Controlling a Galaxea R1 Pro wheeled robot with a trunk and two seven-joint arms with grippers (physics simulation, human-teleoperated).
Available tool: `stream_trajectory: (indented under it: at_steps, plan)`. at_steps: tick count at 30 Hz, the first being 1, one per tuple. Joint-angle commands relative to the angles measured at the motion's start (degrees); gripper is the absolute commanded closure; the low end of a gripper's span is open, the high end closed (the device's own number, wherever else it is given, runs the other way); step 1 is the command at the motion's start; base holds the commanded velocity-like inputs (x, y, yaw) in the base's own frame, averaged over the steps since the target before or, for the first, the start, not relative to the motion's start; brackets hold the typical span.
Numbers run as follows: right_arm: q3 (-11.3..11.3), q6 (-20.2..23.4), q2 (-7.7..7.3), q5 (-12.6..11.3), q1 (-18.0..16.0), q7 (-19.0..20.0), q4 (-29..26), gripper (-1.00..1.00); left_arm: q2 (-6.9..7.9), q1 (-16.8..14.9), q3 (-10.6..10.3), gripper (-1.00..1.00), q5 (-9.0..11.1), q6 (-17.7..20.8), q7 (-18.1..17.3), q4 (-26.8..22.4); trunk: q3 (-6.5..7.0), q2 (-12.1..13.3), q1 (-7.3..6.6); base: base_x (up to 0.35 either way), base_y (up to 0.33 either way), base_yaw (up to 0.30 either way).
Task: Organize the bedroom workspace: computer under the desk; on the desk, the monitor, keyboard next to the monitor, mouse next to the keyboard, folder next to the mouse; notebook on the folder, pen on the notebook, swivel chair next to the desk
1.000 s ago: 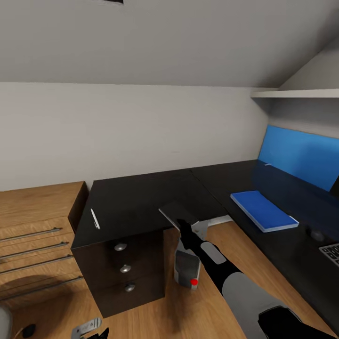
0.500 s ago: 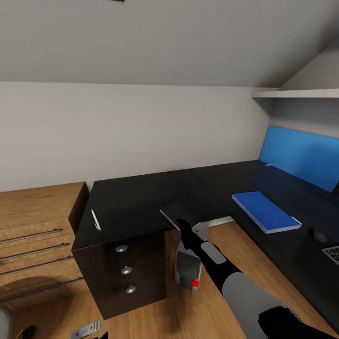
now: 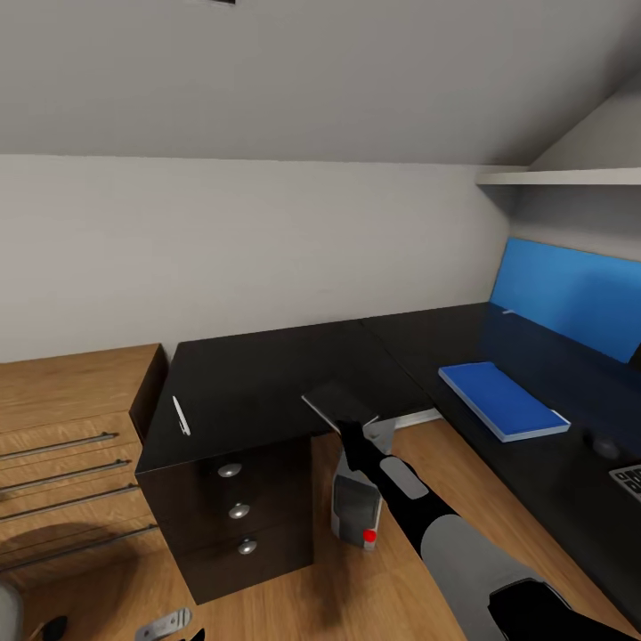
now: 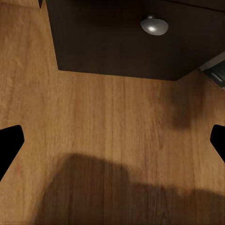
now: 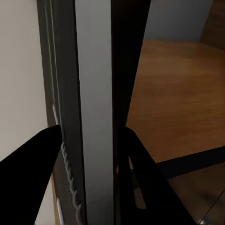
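Observation:
My right gripper (image 3: 350,429) is shut on the dark notebook (image 3: 334,398), holding it tilted at the front edge of the black desk (image 3: 258,374). In the right wrist view the fingers clamp the notebook (image 5: 93,117) edge-on. The white pen (image 3: 180,415) lies near the desk's left end. The blue folder (image 3: 503,399) lies flat on the right wing, with the mouse (image 3: 604,443) and a corner of the keyboard (image 3: 628,479) beyond it. The computer (image 3: 356,512) stands on the floor under the desk. My left gripper (image 4: 112,143) hangs open over the floor. The monitor and swivel chair are out of clear view.
A light wooden drawer chest (image 3: 71,436) adjoins the desk's left end. The dark drawer unit (image 3: 236,512) has round knobs, one being a knob (image 4: 153,25) close to my left gripper. A blue wall panel (image 3: 570,294) and a white shelf (image 3: 561,176) sit behind the right wing.
The whole view has shifted very slightly. My right gripper still holds the notebook at about the same place by the desk edge.

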Motion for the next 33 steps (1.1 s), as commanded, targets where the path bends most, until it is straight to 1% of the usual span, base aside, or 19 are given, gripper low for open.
stream_trajectory:
  at_steps: [1,4,6,13,15,20,23,25,26,27,28,29,31,32,33]
  plan:
    - [0.2,0.0,-0.02,-0.3,0.0,0.2,0.1,1.00,0.07,0.0,-0.2,-1.00,0.6,0.2,0.5,-0.1,-0.05,0.0,0.00,0.000,0.000,0.000]
    - [0.2,0.0,-0.03,-0.3,0.0,0.2,0.1,1.00,-0.22,0.0,-0.2,-1.00,0.6,0.2,0.4,0.0,-0.05,0.0,0.00,0.000,0.000,0.000]
    - [0.2,0.0,-0.03,-0.3,0.0,0.3,0.1,1.00,-0.81,0.0,-0.2,-1.00,0.6,0.2,0.3,0.2,-0.05,0.0,0.00,0.000,0.000,0.000]
    - [0.1,-0.2,-0.13,-0.3,0.0,0.9,-0.2,1.00,-1.21,0.0,-0.3,-1.00,0.6,0.2,0.4,0.7,1.21,2.8,-1.54,0.000,0.000,0.000]
    - [0.1,-0.2,-0.17,-0.2,0.0,1.7,-0.3,1.00,-1.32,0.0,-0.4,-1.00,0.5,0.2,0.4,1.4,1.57,3.6,-1.98,0.000,0.000,0.000]
    - [0.1,-0.3,-0.44,0.0,0.0,5.3,-1.7,1.00,-1.96,0.0,-0.5,-1.00,0.3,0.2,0.4,2.5,2.47,5.6,-3.07,0.000,0.000,0.000]
    - [0.0,-0.3,-0.75,0.0,0.0,6.1,-2.0,1.00,-2.07,0.0,-0.5,-1.00,0.3,0.2,0.4,3.1,3.01,6.8,-3.73,0.000,0.000,0.000]
    - [0.0,-0.3,-1.38,0.0,0.0,6.4,-2.2,1.00,-2.20,0.0,-0.5,-1.00,0.2,0.2,0.4,3.6,3.01,6.8,-3.73,0.000,0.000,0.000]
    - [0.0,-0.2,-1.98,-0.1,0.0,6.5,-2.2,1.00,-2.29,0.0,-0.5,-1.00,0.0,0.2,0.4,3.8,3.01,6.8,-3.73,0.000,0.000,0.000]
    - [-0.1,-0.2,-4.11,-0.5,0.0,6.6,-3.0,1.00,-2.48,0.0,-0.5,-1.00,-0.6,0.2,0.4,4.2,3.01,6.8,-3.73,0.000,0.000,0.000]
    - [-0.1,-0.2,-5.38,-0.9,0.0,6.5,-4.2,1.00,-2.53,0.0,-0.5,-1.00,-0.8,0.2,0.4,4.4,3.01,6.8,-3.73,0.000,0.000,0.000]
    - [-0.1,-0.1,-5.77,-1.1,0.0,6.5,-4.6,1.00,-2.54,0.0,-0.5,-1.00,-0.9,0.2,0.4,4.4,3.01,6.8,-3.73,0.000,0.000,0.000]
    - [-0.2,0.0,-7.29,-2.4,0.1,6.3,-6.0,1.00,-2.65,0.0,-0.5,-1.00,-1.0,0.2,0.4,5.0,3.01,6.8,-3.73,0.000,0.000,0.000]
    - [-0.2,0.0,-8.31,-3.6,0.1,6.3,-6.6,1.00,-2.95,0.0,-0.5,-1.00,-1.2,0.2,0.4,5.3,3.01,6.8,-3.73,0.000,0.000,0.000]
    - [-0.2,0.0,-8.61,-3.9,0.1,6.3,-6.7,1.00,-3.09,0.0,-0.5,-1.00,-1.3,0.2,0.4,5.4,3.01,6.8,-3.73,0.000,0.000,0.000]
